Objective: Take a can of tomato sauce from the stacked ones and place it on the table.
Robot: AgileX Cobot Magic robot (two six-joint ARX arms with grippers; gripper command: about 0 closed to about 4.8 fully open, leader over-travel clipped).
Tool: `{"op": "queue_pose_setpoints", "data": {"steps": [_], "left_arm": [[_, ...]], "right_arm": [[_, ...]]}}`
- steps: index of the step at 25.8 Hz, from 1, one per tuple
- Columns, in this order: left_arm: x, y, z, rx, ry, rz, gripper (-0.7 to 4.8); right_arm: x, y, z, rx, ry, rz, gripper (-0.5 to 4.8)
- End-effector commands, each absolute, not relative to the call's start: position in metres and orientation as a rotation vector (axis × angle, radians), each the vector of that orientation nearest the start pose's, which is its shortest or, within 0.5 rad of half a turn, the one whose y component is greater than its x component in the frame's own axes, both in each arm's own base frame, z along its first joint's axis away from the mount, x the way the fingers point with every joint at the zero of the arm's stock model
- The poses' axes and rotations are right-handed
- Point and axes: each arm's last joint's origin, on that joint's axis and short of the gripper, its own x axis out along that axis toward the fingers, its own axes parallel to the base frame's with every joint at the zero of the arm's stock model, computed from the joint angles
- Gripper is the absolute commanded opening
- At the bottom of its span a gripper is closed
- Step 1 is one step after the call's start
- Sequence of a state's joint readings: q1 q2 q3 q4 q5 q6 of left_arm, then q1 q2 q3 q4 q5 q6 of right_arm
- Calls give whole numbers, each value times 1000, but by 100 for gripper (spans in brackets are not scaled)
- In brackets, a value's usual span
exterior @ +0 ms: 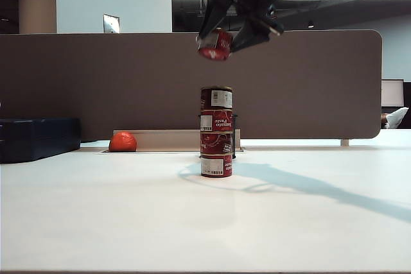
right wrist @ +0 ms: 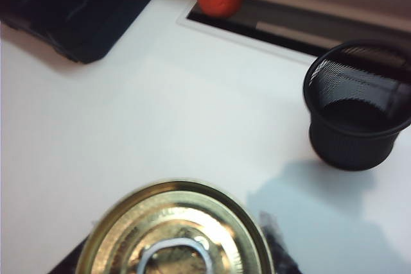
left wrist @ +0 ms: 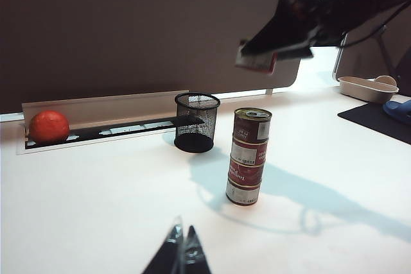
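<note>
My right gripper (exterior: 219, 38) hangs high above the table (exterior: 96, 210), shut on a can of tomato sauce (exterior: 214, 45) that is tilted in its fingers. The can's gold lid (right wrist: 176, 229) fills the near part of the right wrist view, with a dark finger (right wrist: 277, 243) at its side. Directly below stands the stack of several dark-red cans (exterior: 216, 131), upright and well apart from the held one. The left wrist view shows the held can (left wrist: 257, 62) above the stack (left wrist: 248, 156). My left gripper (left wrist: 182, 239) is shut and empty, high over the table in front of the stack.
A black mesh cup (left wrist: 196, 122) stands just behind the stack. A red-orange ball (exterior: 122, 141) lies in the cable slot by the brown partition (exterior: 96, 81). A dark case (exterior: 38, 138) sits at the far left, and a beige tray (left wrist: 366, 88) at the right.
</note>
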State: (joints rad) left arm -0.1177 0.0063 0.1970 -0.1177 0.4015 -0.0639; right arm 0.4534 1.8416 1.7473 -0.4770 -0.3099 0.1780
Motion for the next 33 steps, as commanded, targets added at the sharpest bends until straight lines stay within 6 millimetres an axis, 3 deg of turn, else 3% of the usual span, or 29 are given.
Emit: {"op": "queue_pose_setpoints", "data": {"steps": [1,5,17,18,27,33], "left_arm": [[77,-21,219,-46,-67,-524,-6],[77,-21,219,-46,-67,-523,-6],[77,-21,219,-46,-67,-523,-6],[77,-21,219,-47,-67,-523,-6],[77,-21,219,-47,-68,-523,-6],[77,-21,219,-47,-68,-523,-6]], "right_arm": [[367,185,363,127,581,685,259],[357,165,376,126,605,622,259],[340,126,384,81,719,504,258],[337,123,387,77,719,500,237],[313,111,401,45,694,471,228],[288,100,397,40,664,439,228]]}}
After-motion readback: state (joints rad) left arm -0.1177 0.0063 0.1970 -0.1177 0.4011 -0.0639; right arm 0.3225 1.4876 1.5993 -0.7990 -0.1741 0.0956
